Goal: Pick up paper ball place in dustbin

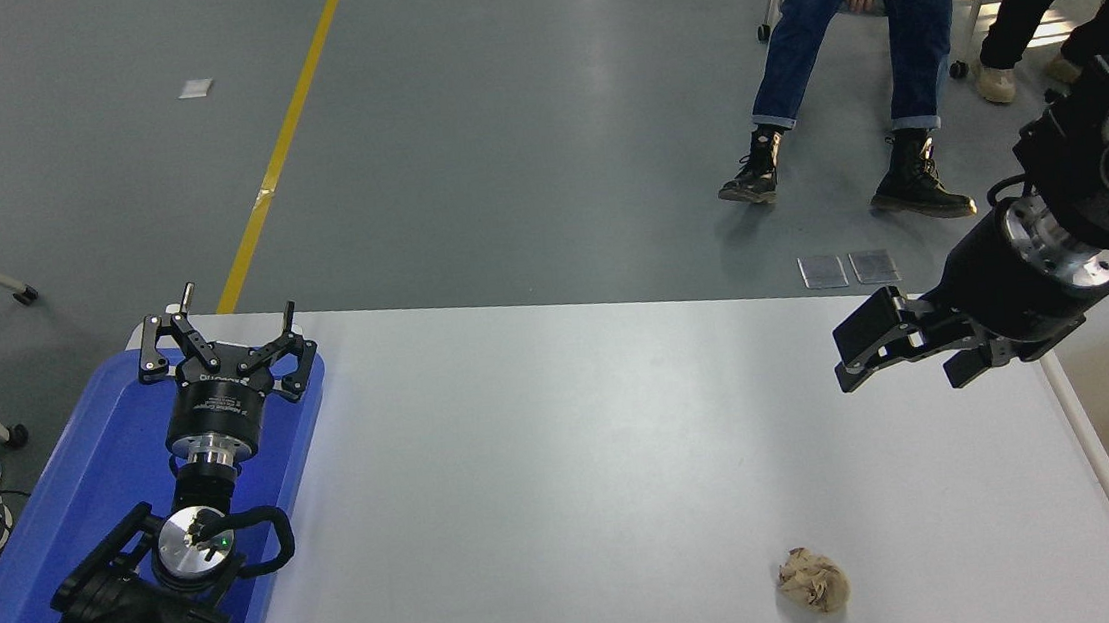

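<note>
Nearest to me, I log one paper ball (813,580), lying loose on the white table (565,431) close to its near edge and right of centre. Nothing touches it, so I judge the pick not yet begun.

At the lower left I have the left gripper (218,331) parked over one flat blue tray (54,556). Its fingers are spread wide and hold nothing. I judge this placement keeps the idle arm out of the working area.

Further out on the right, the right gripper (905,356) hangs above the table, well apart from the paper ball and farther from me than it. Its fingers are parted and carry nothing, which suits an approach. I judge it must travel toward me and descend before closing.

Along the right edge I see one dustbin (1093,445), its thick white rim just beside the table. I judge that position gives the right arm a short carry.

Beyond the table, two persons sit on chairs.
</note>
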Robot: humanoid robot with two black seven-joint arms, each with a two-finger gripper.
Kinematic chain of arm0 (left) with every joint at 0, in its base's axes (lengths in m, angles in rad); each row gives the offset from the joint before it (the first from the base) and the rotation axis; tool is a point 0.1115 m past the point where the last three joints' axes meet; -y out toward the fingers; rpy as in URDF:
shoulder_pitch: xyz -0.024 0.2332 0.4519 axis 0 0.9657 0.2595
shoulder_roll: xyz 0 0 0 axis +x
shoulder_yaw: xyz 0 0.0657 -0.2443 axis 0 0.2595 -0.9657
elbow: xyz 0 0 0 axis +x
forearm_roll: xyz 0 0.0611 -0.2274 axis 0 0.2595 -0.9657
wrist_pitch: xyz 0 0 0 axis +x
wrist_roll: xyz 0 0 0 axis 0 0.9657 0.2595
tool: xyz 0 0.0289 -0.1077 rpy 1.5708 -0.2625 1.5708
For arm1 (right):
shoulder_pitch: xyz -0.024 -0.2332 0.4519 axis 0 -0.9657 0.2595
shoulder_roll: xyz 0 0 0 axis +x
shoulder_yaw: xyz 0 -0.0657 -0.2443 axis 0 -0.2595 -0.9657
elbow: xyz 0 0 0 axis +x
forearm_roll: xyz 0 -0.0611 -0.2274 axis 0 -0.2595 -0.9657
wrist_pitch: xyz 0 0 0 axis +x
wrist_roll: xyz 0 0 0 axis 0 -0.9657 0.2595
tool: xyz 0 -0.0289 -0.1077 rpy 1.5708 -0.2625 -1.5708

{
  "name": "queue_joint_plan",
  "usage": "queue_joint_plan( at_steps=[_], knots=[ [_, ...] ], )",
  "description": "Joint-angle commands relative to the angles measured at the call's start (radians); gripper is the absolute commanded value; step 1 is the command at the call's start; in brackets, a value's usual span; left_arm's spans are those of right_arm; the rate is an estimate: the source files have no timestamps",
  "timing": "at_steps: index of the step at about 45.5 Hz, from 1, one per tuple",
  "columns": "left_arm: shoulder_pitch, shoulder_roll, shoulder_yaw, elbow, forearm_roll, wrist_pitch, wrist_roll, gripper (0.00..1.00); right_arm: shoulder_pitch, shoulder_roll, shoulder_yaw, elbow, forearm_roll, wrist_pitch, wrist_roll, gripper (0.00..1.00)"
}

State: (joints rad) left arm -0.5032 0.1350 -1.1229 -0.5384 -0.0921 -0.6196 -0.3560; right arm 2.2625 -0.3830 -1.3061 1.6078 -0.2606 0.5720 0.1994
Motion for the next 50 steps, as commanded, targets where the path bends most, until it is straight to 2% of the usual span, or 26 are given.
queue_joint_plan(
  at_steps=[1,29,50],
  knots=[
    [0.000,0.000,0.000,0.000,0.000,0.000,0.000,1.00,0.000,0.000,0.004,0.000,0.000,-0.009,0.000,1.00],
    [0.000,0.000,0.000,0.000,0.000,0.000,0.000,1.00,-0.015,0.009,0.004,0.000,-0.002,-0.052,-0.002,1.00],
    [0.000,0.000,0.000,0.000,0.000,0.000,-0.001,1.00,-0.185,0.013,0.044,-0.051,-0.019,-0.118,-0.002,1.00]
  ],
)
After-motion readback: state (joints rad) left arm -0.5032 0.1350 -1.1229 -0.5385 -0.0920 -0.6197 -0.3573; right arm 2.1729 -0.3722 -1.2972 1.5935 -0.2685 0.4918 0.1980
